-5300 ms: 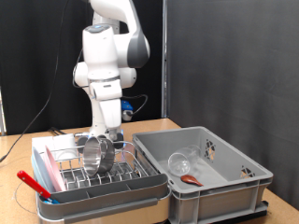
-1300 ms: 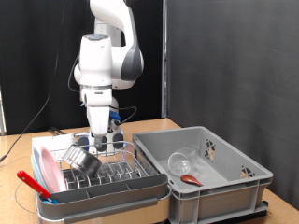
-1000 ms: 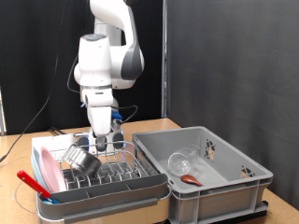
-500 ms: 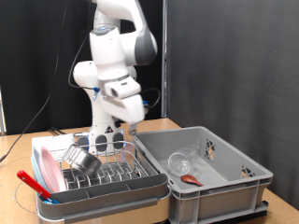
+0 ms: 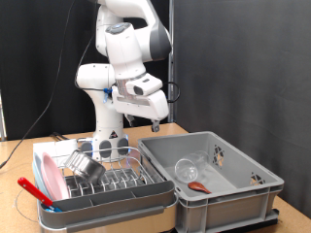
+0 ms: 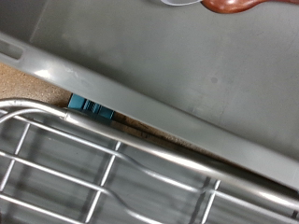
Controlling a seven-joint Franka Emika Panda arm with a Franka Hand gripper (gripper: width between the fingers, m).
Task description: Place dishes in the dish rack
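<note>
Now the robot arm's fingers (image 5: 155,123) hang high in the air, above the gap between the dish rack (image 5: 102,184) and the grey crate (image 5: 209,184). They are small and dark in the exterior view, but I can tell they are open. Nothing shows between them.

The dish rack sits on the counter (image 5: 155,129), at about 8 o'clock in the exterior view. The shiny steel bowl (image 5: 89,165) is already in it, tipped on its side among the wire prongs. A pink plate (image 5: 51,181) stands in the rack at 9 o'clock from the bowl. A red handle (image 5: 35,192) pokes out past the rack's 9 o'clock end.

The grey crate is just beside the rack, at about 4 o'clock in the exterior view. The clear glass (image 5: 189,169) lies on its side inside the crate. The reddish-brown spoon (image 5: 200,184) lies right next to the glass on the crate floor. So the glass and the spoon are not in the rack yet.

The wrist view looks down on the crate's grey wall (image 6: 177,103) and the silver wires (image 6: 112,168) of the rack. A small teal piece (image 6: 90,108) sits between them on the brown counter. A bit of the spoon (image 6: 248,5) shows at one edge of that view.
</note>
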